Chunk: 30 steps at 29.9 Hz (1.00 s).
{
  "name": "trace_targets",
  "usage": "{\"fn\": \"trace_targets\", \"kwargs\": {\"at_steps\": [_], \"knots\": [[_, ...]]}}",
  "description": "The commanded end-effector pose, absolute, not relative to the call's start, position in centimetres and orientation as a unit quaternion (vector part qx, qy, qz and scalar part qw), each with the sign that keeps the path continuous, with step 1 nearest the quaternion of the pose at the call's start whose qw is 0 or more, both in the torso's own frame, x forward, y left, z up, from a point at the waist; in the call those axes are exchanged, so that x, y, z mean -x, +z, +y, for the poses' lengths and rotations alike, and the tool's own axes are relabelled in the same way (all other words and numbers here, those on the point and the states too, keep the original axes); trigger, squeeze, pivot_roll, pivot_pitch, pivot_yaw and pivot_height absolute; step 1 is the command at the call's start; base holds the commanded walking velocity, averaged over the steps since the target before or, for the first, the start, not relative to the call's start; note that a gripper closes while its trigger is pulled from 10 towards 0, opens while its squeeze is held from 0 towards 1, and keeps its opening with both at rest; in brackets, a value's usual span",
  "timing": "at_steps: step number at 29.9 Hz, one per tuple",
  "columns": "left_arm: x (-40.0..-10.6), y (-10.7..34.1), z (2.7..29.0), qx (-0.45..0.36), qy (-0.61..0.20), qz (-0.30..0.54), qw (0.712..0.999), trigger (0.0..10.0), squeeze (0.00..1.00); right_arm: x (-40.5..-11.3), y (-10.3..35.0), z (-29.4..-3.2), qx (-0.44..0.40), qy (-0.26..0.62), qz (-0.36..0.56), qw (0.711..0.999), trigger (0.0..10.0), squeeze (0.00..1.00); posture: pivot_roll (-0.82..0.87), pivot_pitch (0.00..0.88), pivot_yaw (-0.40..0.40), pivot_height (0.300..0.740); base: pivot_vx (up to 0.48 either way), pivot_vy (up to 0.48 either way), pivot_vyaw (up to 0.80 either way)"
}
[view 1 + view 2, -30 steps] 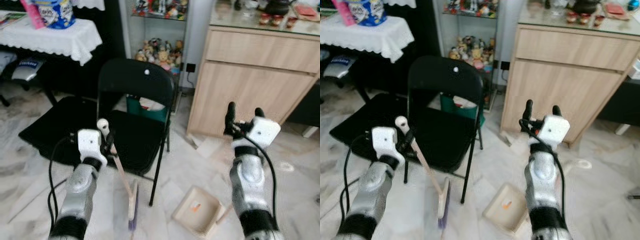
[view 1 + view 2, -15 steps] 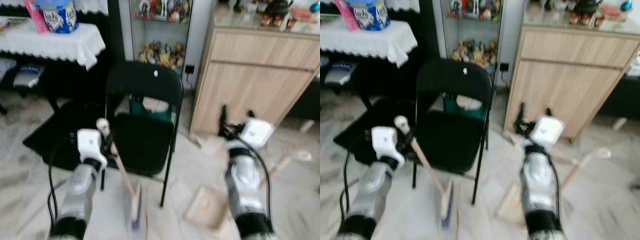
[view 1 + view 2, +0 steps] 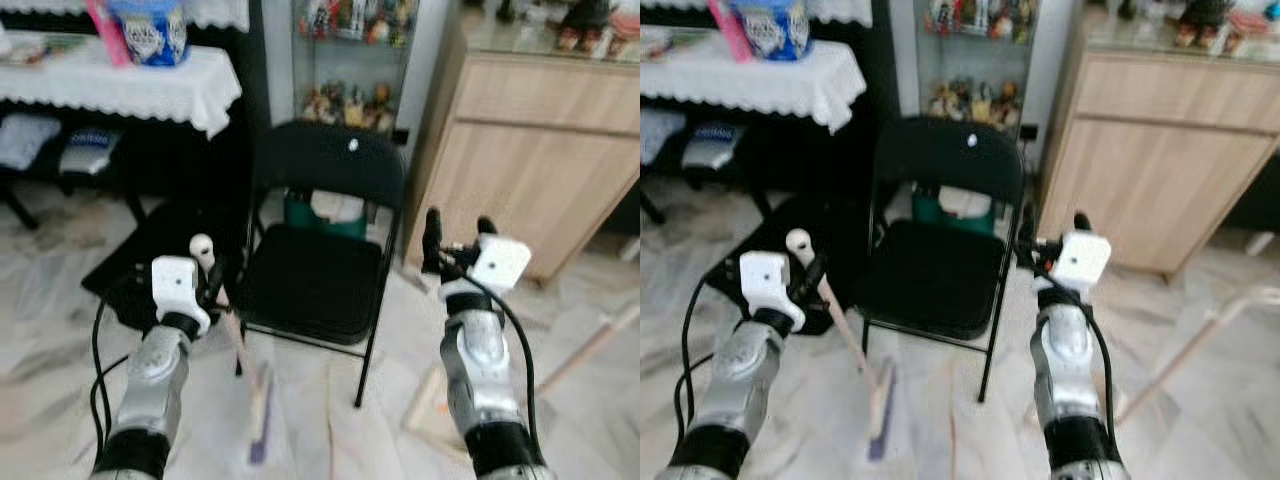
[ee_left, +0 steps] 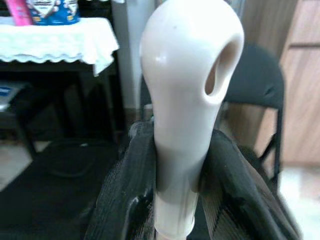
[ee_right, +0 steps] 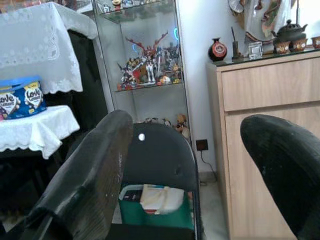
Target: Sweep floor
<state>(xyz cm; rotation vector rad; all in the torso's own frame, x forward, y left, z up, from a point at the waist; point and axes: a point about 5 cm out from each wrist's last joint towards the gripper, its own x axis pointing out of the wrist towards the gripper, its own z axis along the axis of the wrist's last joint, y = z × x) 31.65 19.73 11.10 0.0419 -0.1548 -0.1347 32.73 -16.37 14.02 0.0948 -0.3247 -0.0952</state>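
My left gripper [image 3: 212, 287] is shut on the broom's pale handle [image 3: 840, 318], just below its cream knob [image 4: 187, 100]. The handle slants down to the brush head [image 3: 260, 425], which rests on the marble floor in front of a black folding chair [image 3: 320, 270]. In the left wrist view both black fingers [image 4: 125, 200] press against the handle. My right gripper [image 3: 455, 230] is open, with nothing between its fingers [image 5: 85, 190]. The blurred dustpan [image 3: 425, 412] lies low on the right, partly behind my right arm, its long handle [image 3: 590, 345] pointing right.
The folding chair stands straight ahead. A light wood cabinet [image 3: 540, 150] is at the right, with a glass display case [image 3: 350, 60] behind the chair. A table with a white cloth [image 3: 130, 80] and a second black chair [image 3: 150, 260] are on the left. Open marble floor lies in front.
The whole view has shifted as the camera moved, so the chair and dustpan now sit further right. My left gripper still holds the broom and the right one stays open.
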Motion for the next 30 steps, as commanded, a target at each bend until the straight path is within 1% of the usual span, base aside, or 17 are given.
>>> {"fn": "trace_targets", "kwargs": {"at_steps": [1, 19, 22, 27, 30], "knots": [[-31.89, 12.03, 18.99, -0.021, -0.081, -0.099, 0.992, 10.0, 0.00, -32.46, 13.44, -17.33, -0.046, -0.062, -0.147, 0.986, 10.0, 0.00, 0.02, 0.035, 0.021, 0.740, 0.000, 0.000, 0.00], [-31.83, 12.14, 18.89, -0.020, -0.078, -0.103, 0.991, 10.0, 0.00, -32.57, 13.44, -17.65, -0.046, -0.069, -0.145, 0.986, 10.0, 0.00, 0.02, 0.042, 0.020, 0.740, 0.000, 0.000, 0.00], [-31.86, 12.14, 18.90, -0.019, -0.079, -0.103, 0.991, 10.0, 0.00, -32.68, 13.39, -17.68, -0.050, -0.070, -0.139, 0.987, 10.0, 0.00, 0.02, 0.044, 0.019, 0.740, 0.244, 0.000, 0.00], [-31.87, 12.14, 18.88, -0.019, -0.079, -0.103, 0.991, 10.0, 0.00, -32.71, 13.37, -17.77, -0.053, -0.071, -0.138, 0.986, 10.0, 0.00, 0.02, 0.044, 0.019, 0.740, 0.256, 0.000, -0.80], [-31.87, 12.14, 18.88, -0.019, -0.079, -0.102, 0.991, 10.0, 0.00, -32.65, 13.41, -17.73, -0.046, -0.069, -0.142, 0.986, 10.0, 0.00, 0.02, 0.044, 0.019, 0.740, 0.262, 0.000, 0.00]]}}
